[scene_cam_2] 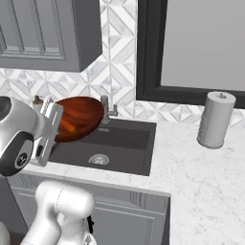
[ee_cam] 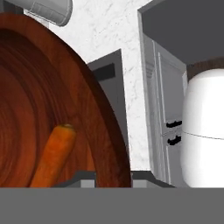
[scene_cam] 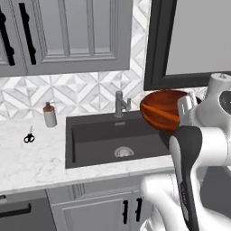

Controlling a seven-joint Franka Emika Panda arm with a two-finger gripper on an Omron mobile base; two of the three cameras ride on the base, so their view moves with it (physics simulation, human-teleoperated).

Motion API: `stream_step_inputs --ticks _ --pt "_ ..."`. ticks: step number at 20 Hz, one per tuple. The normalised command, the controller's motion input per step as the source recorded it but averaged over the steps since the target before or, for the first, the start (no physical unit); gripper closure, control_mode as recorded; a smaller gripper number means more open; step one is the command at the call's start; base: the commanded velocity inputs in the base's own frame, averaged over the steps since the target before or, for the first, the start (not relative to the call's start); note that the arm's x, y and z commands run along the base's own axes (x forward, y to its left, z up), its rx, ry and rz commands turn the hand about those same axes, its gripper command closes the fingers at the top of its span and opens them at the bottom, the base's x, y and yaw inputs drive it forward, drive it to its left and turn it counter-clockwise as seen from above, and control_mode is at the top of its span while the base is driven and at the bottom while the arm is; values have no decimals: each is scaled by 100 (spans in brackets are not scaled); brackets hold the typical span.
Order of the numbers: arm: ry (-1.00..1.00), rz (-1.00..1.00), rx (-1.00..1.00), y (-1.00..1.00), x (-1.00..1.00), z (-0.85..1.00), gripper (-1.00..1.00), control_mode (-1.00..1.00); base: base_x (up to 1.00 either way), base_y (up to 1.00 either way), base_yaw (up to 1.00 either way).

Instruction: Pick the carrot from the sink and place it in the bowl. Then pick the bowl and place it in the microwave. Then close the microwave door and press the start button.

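Microwave door (scene_cam: 155, 45): out of view; the dark frame at the upper right of the left base view was a window, with its grey pane inside it.
Sink (scene_cam: 97, 140): dark basin at mid-frame, drain visible and no carrot lying in it; the faucet (scene_cam: 121, 103) rose just left of the load and looked like the nearest thing to clip on a swing.
Bowl (scene_cam: 161, 109): was lifted clear of the counter, over the right end of the sink, tilted steeply so its hollow faced the left base camera.
Step in hand: judged to be the carry of the bowl to the microwave, the carrot stage being done.
Gripper (scene_cam: 186, 110): pinched the bowl's rim at its right edge; the jaws were narrow, closed on the thin wall.
Carrot (ee_cam: 51, 156): lay inside the bowl against the lower wall, at the lower left of the hand view.
Handling note: levelling the bowl before travel seemed wise, since at that tilt the carrot could roll out over the rim; a slow rise past the faucet, then a flat entry through the opening, seemed safest.
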Motion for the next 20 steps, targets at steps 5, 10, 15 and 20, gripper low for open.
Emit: stream_step_inputs --ticks 5,10,15,20 --pt "0 0 0 0 0 0 100 100 -67 86 1" --pt "0 0 0 0 0 0 100 100 -66 92 2" --pt "0 0 0 0 0 0 100 100 -48 81 1" --pt "0 0 0 0 0 0 100 100 -43 86 1"
